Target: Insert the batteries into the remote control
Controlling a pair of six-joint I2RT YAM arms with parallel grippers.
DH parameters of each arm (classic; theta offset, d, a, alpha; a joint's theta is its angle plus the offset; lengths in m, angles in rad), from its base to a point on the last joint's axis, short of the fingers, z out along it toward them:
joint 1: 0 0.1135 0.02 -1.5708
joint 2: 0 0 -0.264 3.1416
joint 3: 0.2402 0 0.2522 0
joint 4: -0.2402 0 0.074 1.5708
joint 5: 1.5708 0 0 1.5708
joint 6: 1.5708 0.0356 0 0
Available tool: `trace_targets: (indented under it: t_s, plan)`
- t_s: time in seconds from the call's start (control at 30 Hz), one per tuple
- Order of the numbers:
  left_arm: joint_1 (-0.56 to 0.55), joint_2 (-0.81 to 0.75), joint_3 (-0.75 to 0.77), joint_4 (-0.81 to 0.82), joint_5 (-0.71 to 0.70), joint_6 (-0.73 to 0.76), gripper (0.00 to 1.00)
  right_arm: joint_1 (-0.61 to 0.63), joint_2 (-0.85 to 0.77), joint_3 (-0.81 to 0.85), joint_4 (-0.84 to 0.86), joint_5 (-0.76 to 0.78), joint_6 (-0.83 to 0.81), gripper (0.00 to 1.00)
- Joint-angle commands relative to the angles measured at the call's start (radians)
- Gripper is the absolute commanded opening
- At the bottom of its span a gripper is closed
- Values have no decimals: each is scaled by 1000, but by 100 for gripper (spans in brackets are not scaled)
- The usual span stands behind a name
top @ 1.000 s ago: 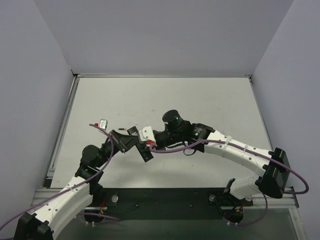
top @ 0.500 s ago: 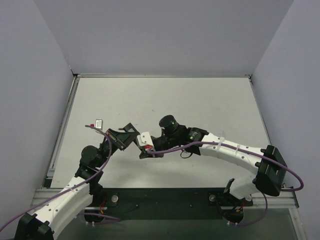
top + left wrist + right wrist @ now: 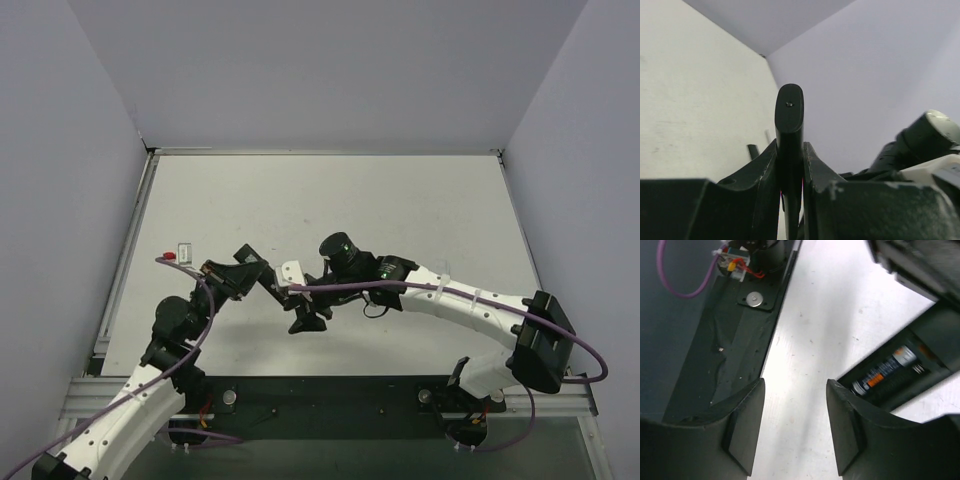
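Pale lavender walls enclose a white desk [image 3: 400, 210], and both arms are met over its middle, slightly left of centre.

**Left claw** [image 3: 790, 151]: closed on the remote control [image 3: 789, 112]. The remote is clamped edge-on between the fingers and raised off the desk, with its rounded end projecting past them.

**Right claw** [image 3: 795, 387]: jaws are parted to a moderate width with nothing between them. It hangs just beside the remote's open battery bay [image 3: 932, 360].

**Task item:** one battery [image 3: 883, 374] is seen lying lengthwise in the bay, with a spring contact just past its paler end. Whether a second slot is vacant cannot be told. No loose battery can be made out on the desk in any view.

**Step in hand (judged):** seating of this battery is being finished.

**Recommendations:**
- The left grip should be held firm and level, with the bay facing the right arm, so that the cell is not tipped out.
- The right claw should be drawn back along the open side of the bay, so that neither finger is dragged across the battery.
- Before anything further is fetched, the cell should be checked as lying flat and pressed against the spring. A raised end would call for a light press from one fingertip.

**Risk noted:** a knock on the remote could shift it within the left claw.
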Motion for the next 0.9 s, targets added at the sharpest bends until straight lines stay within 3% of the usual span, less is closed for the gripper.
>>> trace_targets:
  t_s: [0.0, 0.17, 0.3, 0.47, 0.67, 0.87]
  plan:
    - [-9, -101, 115, -355, -169, 260, 0, -59, -36, 36, 141, 128, 138, 51]
    - [-9, -231, 273, -730, -415, 421, 0, -165, 3, 41, 272, 165, 355, 59]
    - [-9, -296, 330, -854, -510, 493, 0, -187, 86, 93, 300, 239, 383, 63]
    - [-11, -426, 338, -916, -500, 521, 0, -190, 331, 257, 228, 294, 373, 61]
    - [-11, -564, 350, -973, -469, 598, 0, -162, 568, 414, 256, 383, 301, 60]
    - [-11, -571, 393, -1002, -417, 694, 0, -110, 752, 580, 233, 473, 172, 60]
